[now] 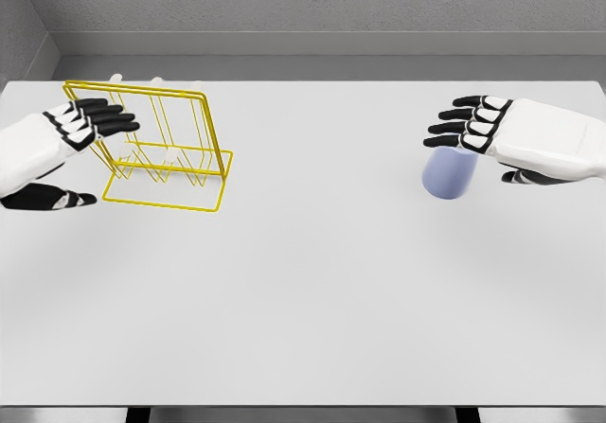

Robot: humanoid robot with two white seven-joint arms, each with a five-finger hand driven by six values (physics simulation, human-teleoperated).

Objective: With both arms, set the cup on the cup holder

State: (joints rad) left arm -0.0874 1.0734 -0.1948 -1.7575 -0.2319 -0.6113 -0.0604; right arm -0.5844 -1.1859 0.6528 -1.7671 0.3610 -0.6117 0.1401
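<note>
The cup — pale lavender-blue, plain — stands on the right side of the bench, partly tucked under the right hand. That hand reaches in from the right edge, white-backed with black fingers; the fingers stretch out flat over the cup's top and its thumb juts out on the far right of the cup. They look spread rather than curled, and I cannot tell whether any of them actually touch the cup; nothing seems closed around it.

Well apart, over on the left of the bench, sits the cup holder — a yellow wire rack with a rectangular base frame lying flat and tall wire loops leaning up and back from it. The left hand comes in from the left edge at the rack's upper left corner. Its fingers are extended and loosely fanned, overlapping the left side wire in view, with the thumb hanging lower down, beside the base frame. It grips nothing that I can see.

The bench is a wide, light grey slab, with a grey wall behind it.
</note>
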